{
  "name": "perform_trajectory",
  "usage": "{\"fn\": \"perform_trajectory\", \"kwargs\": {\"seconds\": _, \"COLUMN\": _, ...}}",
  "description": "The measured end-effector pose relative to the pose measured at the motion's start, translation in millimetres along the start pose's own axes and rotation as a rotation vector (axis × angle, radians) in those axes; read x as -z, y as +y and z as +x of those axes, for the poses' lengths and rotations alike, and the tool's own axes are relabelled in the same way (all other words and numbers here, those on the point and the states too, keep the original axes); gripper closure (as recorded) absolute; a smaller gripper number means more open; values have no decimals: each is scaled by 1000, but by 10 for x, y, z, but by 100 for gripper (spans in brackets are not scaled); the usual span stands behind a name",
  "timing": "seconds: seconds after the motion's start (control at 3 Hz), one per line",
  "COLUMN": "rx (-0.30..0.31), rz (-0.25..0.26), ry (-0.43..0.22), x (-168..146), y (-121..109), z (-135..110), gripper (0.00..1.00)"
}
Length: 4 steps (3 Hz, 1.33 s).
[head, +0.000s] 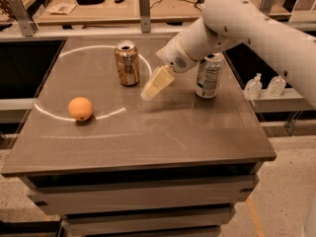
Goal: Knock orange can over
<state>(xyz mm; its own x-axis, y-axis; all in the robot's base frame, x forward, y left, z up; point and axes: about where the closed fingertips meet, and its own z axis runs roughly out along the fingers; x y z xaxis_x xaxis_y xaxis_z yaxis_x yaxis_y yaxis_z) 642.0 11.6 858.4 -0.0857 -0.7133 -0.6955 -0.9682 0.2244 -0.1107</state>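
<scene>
- Warm, fairly bright light falls from overhead.
- The gripper (pixel 147 94) hangs low over the table (pixel 173 137), just beside the orange can (pixel 127 63), with only a faint shadow beneath it.
- A thin white ring of glare curves across the glossy top, past the can from the gripper.
- Farther out along that ring, a small dark shadow hugs the orange fruit (pixel 80 108).
</scene>
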Motion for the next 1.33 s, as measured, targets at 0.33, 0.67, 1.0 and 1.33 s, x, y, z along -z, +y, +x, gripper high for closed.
{"fn": "perform_trajectory", "kwargs": {"seconds": 0.33, "rx": -40, "rz": 0, "ry": -23, "x": -174, "y": 3, "z": -29, "gripper": 0}}
{"fn": "perform_trajectory", "kwargs": {"seconds": 0.67, "rx": -68, "rz": 2, "ry": -40, "x": -298, "y": -2, "z": -81, "gripper": 0}}
{"fn": "perform_trajectory", "kwargs": {"seconds": 1.0, "rx": -99, "rz": 15, "ry": -92, "x": -371, "y": -30, "z": -162, "gripper": 0}}
{"fn": "perform_trajectory", "kwargs": {"seconds": 1.33, "rx": -132, "rz": 31, "ry": -185, "x": -411, "y": -66, "z": -232, "gripper": 0}}
